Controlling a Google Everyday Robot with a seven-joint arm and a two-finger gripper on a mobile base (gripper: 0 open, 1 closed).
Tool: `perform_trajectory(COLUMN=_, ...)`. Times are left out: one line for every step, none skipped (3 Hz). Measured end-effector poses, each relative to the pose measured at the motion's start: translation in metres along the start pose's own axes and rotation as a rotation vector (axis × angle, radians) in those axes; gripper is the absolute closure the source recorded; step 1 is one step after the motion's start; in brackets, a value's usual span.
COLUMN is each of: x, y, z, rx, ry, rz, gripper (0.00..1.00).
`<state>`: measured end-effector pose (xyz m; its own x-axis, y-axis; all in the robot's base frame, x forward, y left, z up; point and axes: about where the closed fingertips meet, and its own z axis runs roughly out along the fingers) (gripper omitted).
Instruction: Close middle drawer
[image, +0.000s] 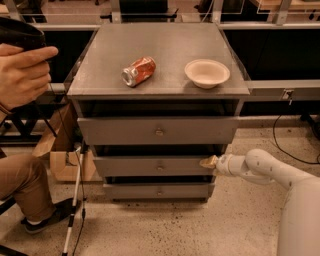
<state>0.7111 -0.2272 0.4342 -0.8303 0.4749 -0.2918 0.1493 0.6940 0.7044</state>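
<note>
The middle drawer (155, 166) is a grey metal front with a small round knob (160, 168), between a taller top drawer front (157, 131) and a narrower bottom drawer front (159, 191). It stands out slightly from the cabinet, with a dark gap above it. My gripper (208, 162) is on a white arm that comes in from the right, and its tan tip touches the right end of the middle drawer's front panel.
A crushed red soda can (138, 71) and a white paper bowl (207, 73) lie on the cabinet top (100, 75). A person's hand (22, 72) and leg (25, 185) are at the left, with a white cane (72, 200) and a cardboard box (65, 162).
</note>
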Motion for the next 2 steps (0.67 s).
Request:
perform_trajectory(x=0.002, y=-0.001, z=-0.001, rx=0.0, ry=0.0, rz=0.0, gripper=0.0)
perform_trajectory(x=-0.019, y=-0.014, z=-0.011, rx=0.004, ry=0.019, rz=-0.004, gripper=0.0)
